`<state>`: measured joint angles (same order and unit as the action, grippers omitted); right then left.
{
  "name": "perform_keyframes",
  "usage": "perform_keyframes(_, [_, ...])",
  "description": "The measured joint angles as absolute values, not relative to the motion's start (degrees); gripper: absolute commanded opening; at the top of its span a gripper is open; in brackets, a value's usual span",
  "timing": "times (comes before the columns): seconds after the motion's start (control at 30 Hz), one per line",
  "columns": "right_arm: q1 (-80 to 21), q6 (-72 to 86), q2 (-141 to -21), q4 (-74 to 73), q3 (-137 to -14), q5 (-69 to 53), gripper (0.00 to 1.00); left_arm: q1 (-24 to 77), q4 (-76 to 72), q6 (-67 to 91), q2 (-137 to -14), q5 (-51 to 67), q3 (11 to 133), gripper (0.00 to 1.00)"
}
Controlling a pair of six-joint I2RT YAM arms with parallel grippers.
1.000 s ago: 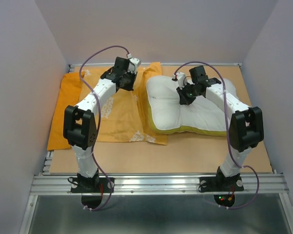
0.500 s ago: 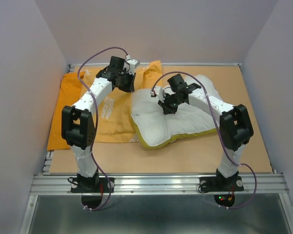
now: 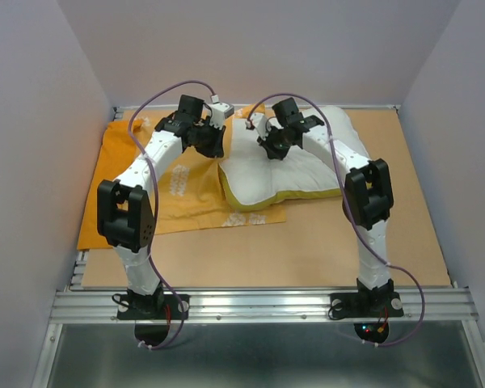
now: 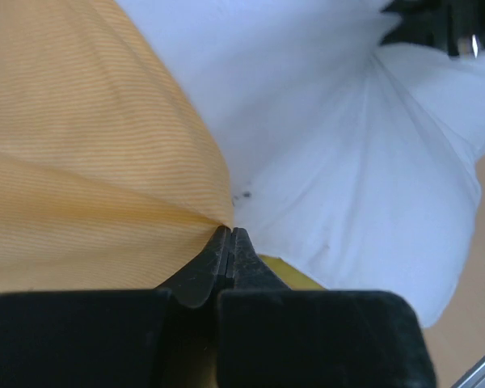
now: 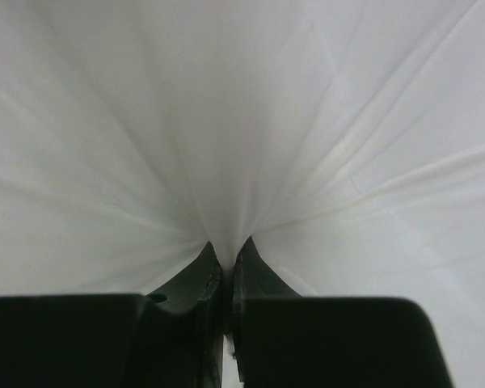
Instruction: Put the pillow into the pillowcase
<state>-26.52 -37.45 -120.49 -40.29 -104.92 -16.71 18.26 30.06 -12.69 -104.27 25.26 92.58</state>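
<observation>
The orange-yellow pillowcase [image 3: 186, 194] lies flat on the left half of the table. My left gripper [image 3: 215, 143] is shut on its right edge, and in the left wrist view the fingertips [image 4: 230, 234] pinch a fold of the orange fabric [image 4: 81, 145]. The white pillow [image 3: 303, 170] with yellow piping lies to the right, its left end resting over the pillowcase's edge. My right gripper [image 3: 269, 149] is shut on a bunch of pillow fabric near that end. Creases in the white cloth [image 5: 242, 105] radiate from its tips [image 5: 226, 246]. The pillow [image 4: 347, 137] sits right beside the left jaws.
The wooden tabletop [image 3: 323, 242] is boxed in by pale walls at the left, back and right. A metal rail [image 3: 259, 303] runs along the near edge by the arm bases. The right gripper's body [image 4: 440, 24] shows in the corner of the left wrist view.
The right gripper has dragged the pillow left and toward the back, so its left end now meets the pillowcase edge held by the left gripper. The left arm has barely shifted.
</observation>
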Motion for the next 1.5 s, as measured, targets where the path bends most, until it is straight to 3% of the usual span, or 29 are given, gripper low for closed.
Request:
perform_keyframes(0.2, [-25.71, -30.98, -127.63, -39.4, -117.84, -13.63, 0.01, 18.26, 32.18, -16.05, -104.22, 27.44, 92.6, 0.0])
perform_keyframes(0.5, [-27.86, -16.8, -130.82, -30.81, -116.05, -5.26, 0.01, 18.24, 38.65, -22.02, -104.25, 34.39, 93.95, 0.0])
perform_keyframes(0.9, [-29.34, 1.15, -135.37, -24.05, -116.05, 2.61, 0.01, 17.85, 48.12, -28.56, -109.47, 46.17, 106.45, 0.0])
perform_keyframes(1.1, [-29.21, 8.82, -135.24, -22.87, -115.33, 0.32, 0.01, 17.5, 44.45, -25.8, -110.34, 46.5, 105.43, 0.33])
perform_keyframes(1.2, [-28.91, 11.44, -135.24, -21.87, -115.31, -2.02, 0.0, 17.45, 41.04, -23.4, -109.36, 40.75, 101.38, 0.43])
perform_keyframes(1.23, [-28.86, 12.03, -135.24, -21.5, -115.07, -2.72, 0.01, 17.39, 40.05, -22.98, -108.84, 37.8, 100.12, 0.54])
perform_keyframes(1.33, [-28.8, 13.39, -135.24, -20.01, -113.86, -5.15, 0.01, 17.23, 35.68, -23.0, -103.88, 29.43, 92.86, 0.69])
perform_keyframes(1.5, [-28.69, 14.68, -134.76, -17.91, -111.9, -8.95, 0.01, 16.6, 30.61, -30.5, -87.0, 23.92, 79.4, 0.7])
